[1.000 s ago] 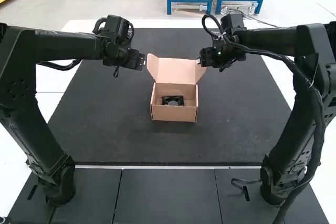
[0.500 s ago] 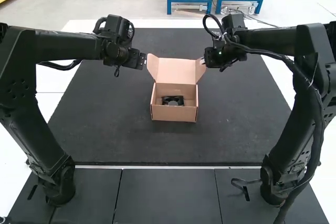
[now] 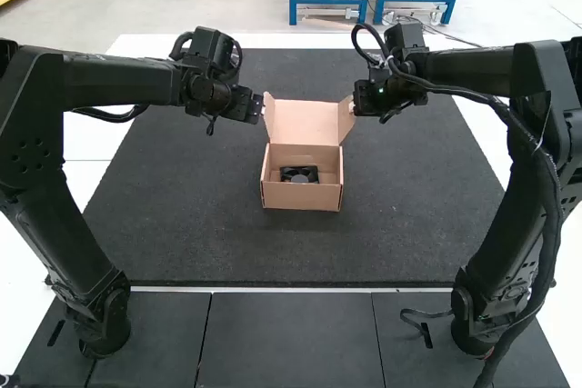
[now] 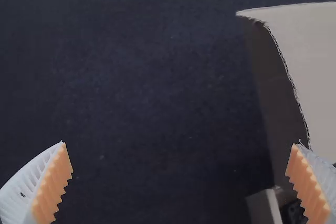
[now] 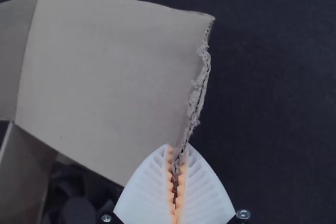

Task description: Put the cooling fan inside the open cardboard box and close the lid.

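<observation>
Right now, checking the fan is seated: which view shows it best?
High view: the cooling fan lies inside the open cardboard box, seen whole. The right wrist view catches a dark part beneath the lid; the left wrist view leaves it unclear.

A black mat covers most of the white table, evenly lit.

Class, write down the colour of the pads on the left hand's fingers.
Orange, with a toothed edge; the left wrist view shows the pads best.

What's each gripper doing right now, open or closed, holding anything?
Left gripper: open, holding nothing.
Right gripper: shut on the box lid's side flap.
</observation>
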`<state>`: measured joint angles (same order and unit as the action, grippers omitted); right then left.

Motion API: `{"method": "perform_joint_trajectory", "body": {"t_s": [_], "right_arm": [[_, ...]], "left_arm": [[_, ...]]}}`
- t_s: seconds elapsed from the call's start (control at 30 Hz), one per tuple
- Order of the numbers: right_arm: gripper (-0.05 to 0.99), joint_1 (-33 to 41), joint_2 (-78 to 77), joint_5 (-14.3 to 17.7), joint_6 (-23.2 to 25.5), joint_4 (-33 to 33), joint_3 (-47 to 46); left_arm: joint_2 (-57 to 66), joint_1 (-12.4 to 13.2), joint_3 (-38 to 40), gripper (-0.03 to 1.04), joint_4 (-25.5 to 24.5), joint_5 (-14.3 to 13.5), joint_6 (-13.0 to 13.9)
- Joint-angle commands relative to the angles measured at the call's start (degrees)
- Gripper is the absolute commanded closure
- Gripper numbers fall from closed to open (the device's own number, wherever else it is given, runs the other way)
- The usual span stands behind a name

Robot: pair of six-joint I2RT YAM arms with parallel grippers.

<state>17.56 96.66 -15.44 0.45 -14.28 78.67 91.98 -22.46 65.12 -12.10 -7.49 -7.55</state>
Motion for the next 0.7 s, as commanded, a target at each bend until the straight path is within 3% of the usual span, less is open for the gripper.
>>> {"method": "perform_joint_trajectory", "body": {"t_s": [0.0,0.67], "right_arm": [[0.93,-0.34,0.63,-2.14,-0.01,0.48,-0.28],[0.95,4.41,-1.13,-3.45,1.22,1.36,-6.25]], "left_arm": [[0.83,-0.66,2.64,0.05,0.50,1.86,-1.06],[-0.49,-0.75,1.76,0.05,-3.72,2.21,-1.33]]}}
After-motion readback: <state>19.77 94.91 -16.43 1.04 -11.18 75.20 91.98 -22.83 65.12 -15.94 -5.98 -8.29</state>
